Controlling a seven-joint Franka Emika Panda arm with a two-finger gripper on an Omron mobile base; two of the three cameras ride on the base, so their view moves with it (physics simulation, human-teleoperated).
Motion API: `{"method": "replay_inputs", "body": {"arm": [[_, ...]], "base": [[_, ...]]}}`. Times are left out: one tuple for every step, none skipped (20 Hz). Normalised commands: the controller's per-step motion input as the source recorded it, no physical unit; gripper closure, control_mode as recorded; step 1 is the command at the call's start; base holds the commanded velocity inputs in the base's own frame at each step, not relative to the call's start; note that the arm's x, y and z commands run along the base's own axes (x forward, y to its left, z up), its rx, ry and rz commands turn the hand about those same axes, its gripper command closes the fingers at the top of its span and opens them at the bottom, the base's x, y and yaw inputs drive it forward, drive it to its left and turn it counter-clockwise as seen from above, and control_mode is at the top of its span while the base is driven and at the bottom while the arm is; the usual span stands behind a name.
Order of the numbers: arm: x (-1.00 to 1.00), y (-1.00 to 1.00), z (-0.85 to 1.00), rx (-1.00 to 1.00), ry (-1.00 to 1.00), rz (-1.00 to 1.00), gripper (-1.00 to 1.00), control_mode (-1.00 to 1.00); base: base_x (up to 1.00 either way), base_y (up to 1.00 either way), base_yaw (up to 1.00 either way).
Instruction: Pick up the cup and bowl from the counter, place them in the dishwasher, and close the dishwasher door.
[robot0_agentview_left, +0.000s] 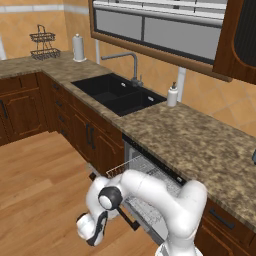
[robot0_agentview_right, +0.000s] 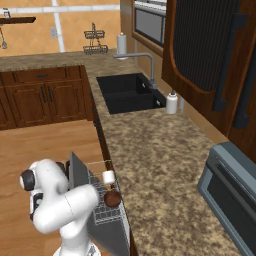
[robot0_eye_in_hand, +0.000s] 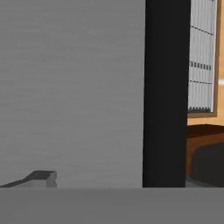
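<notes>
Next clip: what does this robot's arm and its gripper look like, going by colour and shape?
The arm is glossy white, built of thick rounded tubular links, with dark round caps at the joints. No cables or markings are visible. The gripper has a white body with a black section toward its fingers.

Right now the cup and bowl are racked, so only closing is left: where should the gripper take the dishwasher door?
Probably the long dark bar handle on the grey dishwasher door. The door stands half raised, outer face toward the floor side, so come from that side and straddle the bar crosswise. The cup and bowl sit behind it.
</notes>
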Motion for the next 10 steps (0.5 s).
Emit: {"method": "replay_inputs", "body": {"arm": [[0.81, -1.00, 0.31, 0.00, 0.00, -0.07, -1.00, -1.00], [0.81, -1.00, 0.25, 0.00, 0.00, -0.07, -1.00, -1.00], [0.79, -1.00, 0.20, 0.00, 0.00, -0.07, -1.00, -1.00], [0.73, -1.00, 0.10, 0.00, 0.00, -0.07, -1.00, -1.00], [0.70, -1.00, 0.00, 0.00, 0.00, -0.06, -1.00, -1.00], [0.69, -1.00, 0.00, 0.00, 0.02, -0.05, -1.00, -1.00], [0.67, -1.00, 0.00, 0.00, 0.03, -0.03, -1.00, -1.00], [0.69, -1.00, -0.07, 0.00, 0.05, -0.03, -1.00, -1.00], [0.68, -1.00, -0.12, 0.03, 0.05, -0.01, -1.00, -1.00], [0.70, -1.00, -0.16, 0.06, 0.05, 0.00, -1.00, -1.00]], "base": [[0.00, 0.00, 0.00], [0.00, 0.00, 0.00], [0.00, 0.00, 0.00], [0.00, 0.00, 0.00], [0.00, 0.00, 0.00], [0.00, 0.00, 0.00], [0.00, 0.00, 0.00], [0.00, 0.00, 0.00], [0.00, 0.00, 0.00], [0.00, 0.00, 0.00]]}}
